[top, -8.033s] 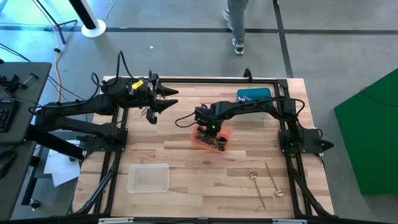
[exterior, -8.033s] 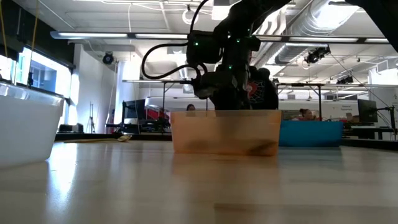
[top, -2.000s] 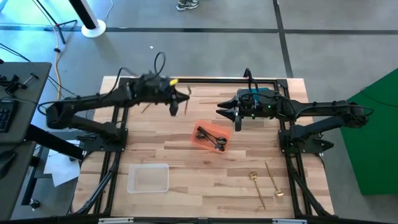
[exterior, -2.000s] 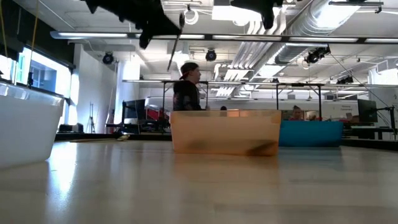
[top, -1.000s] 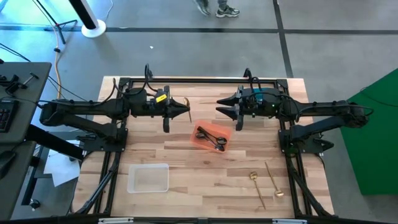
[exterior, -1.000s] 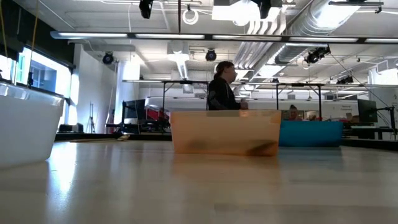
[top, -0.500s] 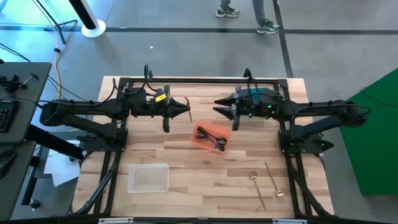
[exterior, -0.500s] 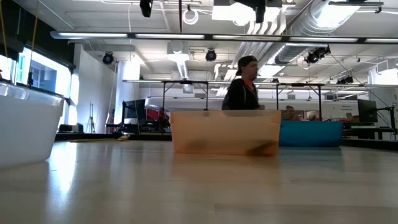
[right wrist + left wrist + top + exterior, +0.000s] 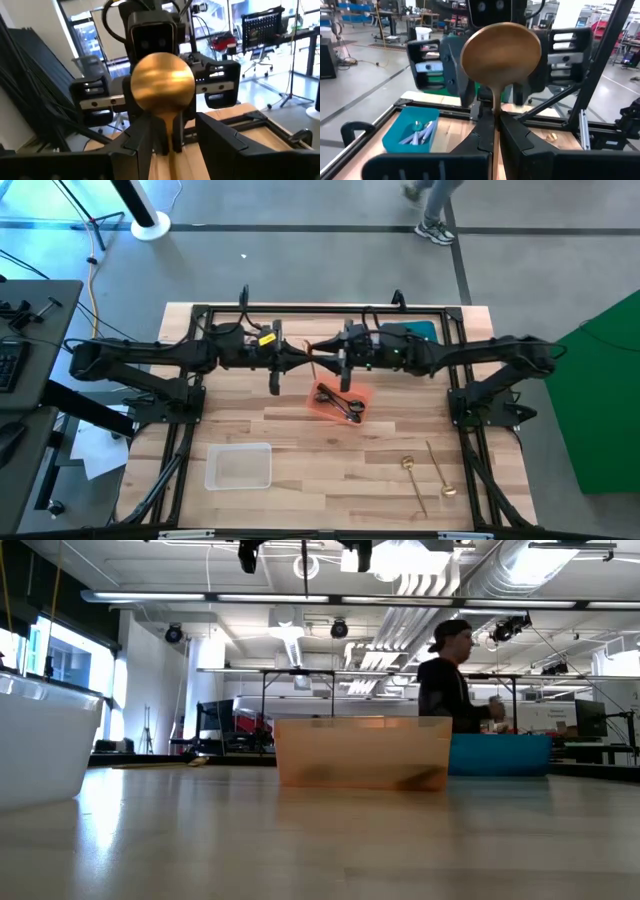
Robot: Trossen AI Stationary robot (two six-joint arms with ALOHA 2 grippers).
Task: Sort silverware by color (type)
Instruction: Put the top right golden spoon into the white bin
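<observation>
Gold spoon (image 9: pixel 500 54) held upright in my left gripper (image 9: pixel 493 131), clamped on its handle above the orange bin (image 9: pixel 341 400). My right gripper (image 9: pixel 170 137) faces it, fingers apart on either side of the spoon.

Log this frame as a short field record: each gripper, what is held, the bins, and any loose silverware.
left gripper: shut on the gold spoon, above the table's far middle
right gripper: facing the left gripper, fingers either side of the spoon's handle
orange bin: black silverware inside
teal bin: silver pieces inside
clear bin: empty
loose gold pieces: near right of table
</observation>
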